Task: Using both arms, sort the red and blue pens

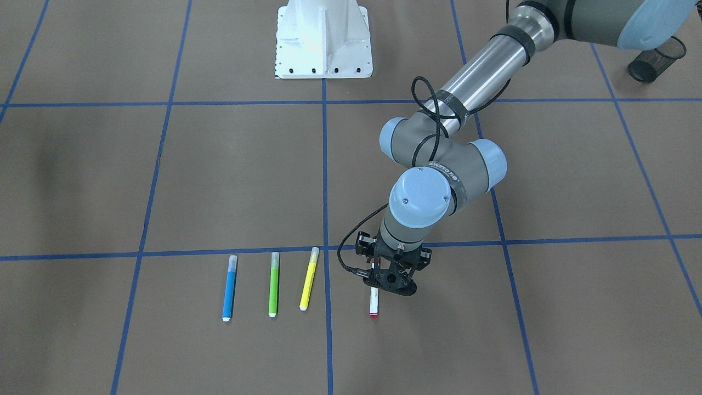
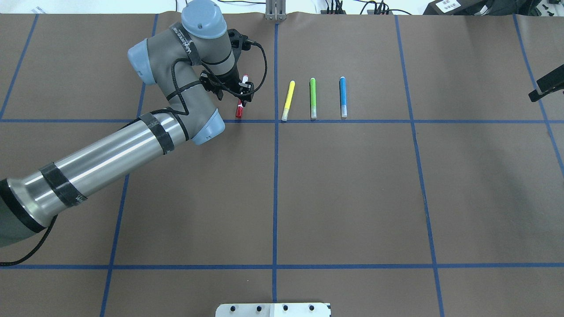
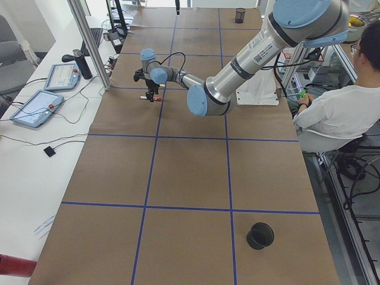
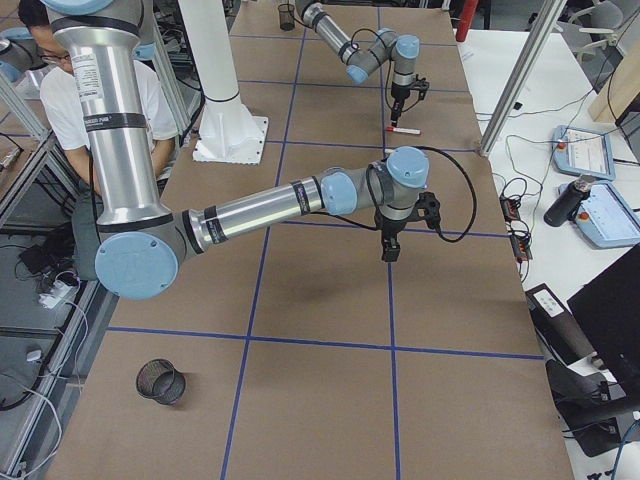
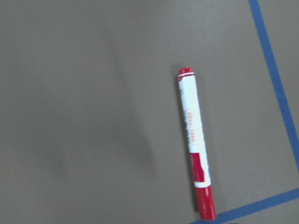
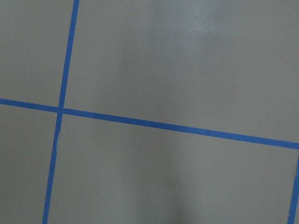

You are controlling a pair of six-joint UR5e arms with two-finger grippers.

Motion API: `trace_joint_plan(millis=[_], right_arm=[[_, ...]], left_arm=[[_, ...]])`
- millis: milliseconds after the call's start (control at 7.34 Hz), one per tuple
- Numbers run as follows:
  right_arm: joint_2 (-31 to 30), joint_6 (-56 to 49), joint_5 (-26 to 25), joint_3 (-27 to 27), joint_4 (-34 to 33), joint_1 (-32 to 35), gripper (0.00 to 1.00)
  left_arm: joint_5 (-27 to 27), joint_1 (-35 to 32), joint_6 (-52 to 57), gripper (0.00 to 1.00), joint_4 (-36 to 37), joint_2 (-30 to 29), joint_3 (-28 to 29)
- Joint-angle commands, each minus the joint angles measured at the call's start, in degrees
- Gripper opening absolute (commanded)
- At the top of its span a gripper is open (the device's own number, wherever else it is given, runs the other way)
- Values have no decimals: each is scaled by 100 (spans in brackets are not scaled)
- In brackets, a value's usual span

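The red pen (image 1: 374,304), white-barrelled with a red cap, lies flat on the brown table just right of the centre tape line; the left wrist view shows the red pen (image 5: 196,149) whole and free. My left gripper (image 1: 390,282) hovers right over its upper end, its jaws seemingly apart and holding nothing. The blue pen (image 1: 230,288) lies at the far end of the same row, untouched. My right gripper (image 4: 389,248) hangs over bare table well away from the pens. Only a black edge of it (image 2: 546,86) shows overhead, so I cannot tell its state.
A green highlighter (image 1: 273,284) and a yellow highlighter (image 1: 309,278) lie between the two pens. One black mesh cup (image 1: 655,60) stands near the left arm's side, another mesh cup (image 4: 160,381) at the right end. A person (image 3: 344,107) sits beside the white robot base (image 1: 323,38).
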Motion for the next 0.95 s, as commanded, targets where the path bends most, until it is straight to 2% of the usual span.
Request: trace_joint_plan(millis=[0, 272, 681, 817], right_arm=[[-12, 4, -9, -5, 0, -22, 100], [-21, 4, -9, -13, 0, -40, 100], [-30, 13, -9, -40, 0, -75, 100], [-30, 13, -9, -49, 0, -75, 100]], left_arm=[[45, 82, -4, 74, -31, -31, 56], [72, 135, -47, 68, -31, -40, 56], [80, 171, -47, 67, -23, -31, 64], [80, 179, -47, 64, -23, -31, 64]])
